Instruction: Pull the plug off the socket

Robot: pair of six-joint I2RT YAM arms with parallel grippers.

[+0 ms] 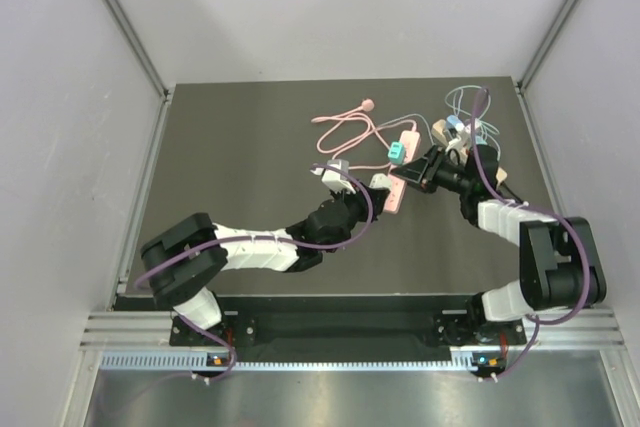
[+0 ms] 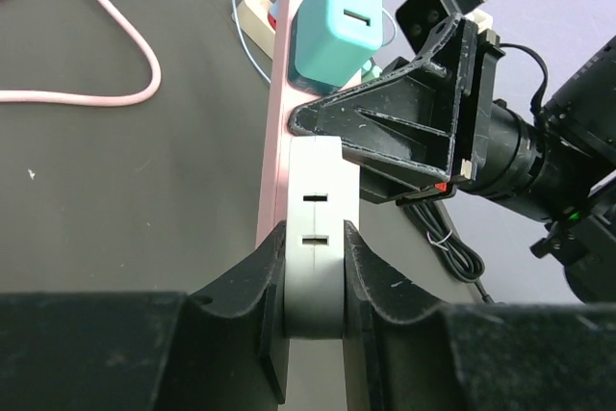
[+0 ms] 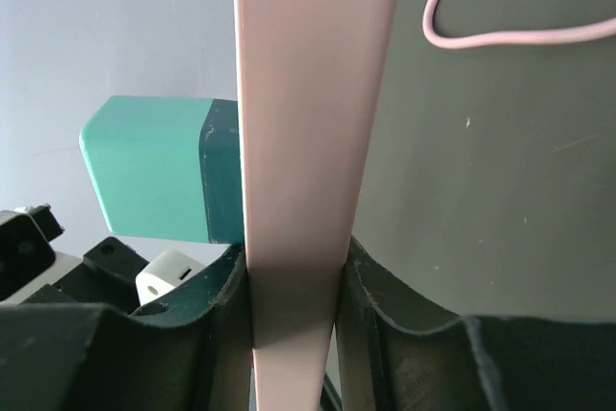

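A pink power strip (image 1: pixel 400 185) lies at the table's middle right. A teal plug (image 1: pixel 397 153) and a white plug (image 1: pixel 379 183) sit on its face. My left gripper (image 1: pixel 366 188) is shut on the white plug (image 2: pixel 315 223), one finger on each side, and the plug still rests against the strip (image 2: pixel 275 156). The teal plug (image 2: pixel 337 31) stands beyond it. My right gripper (image 1: pixel 412 174) is shut on the strip's body (image 3: pixel 308 93), just below the teal plug (image 3: pixel 154 166). The white plug (image 3: pixel 169 276) shows beside its left finger.
A pink cable (image 1: pixel 350 127) loops across the table behind the strip. A tangle of other cables, small adapters and a cream strip (image 1: pixel 465 127) lies at the back right. A black coiled cord (image 2: pixel 452 252) lies under the right arm. Grey walls enclose the table.
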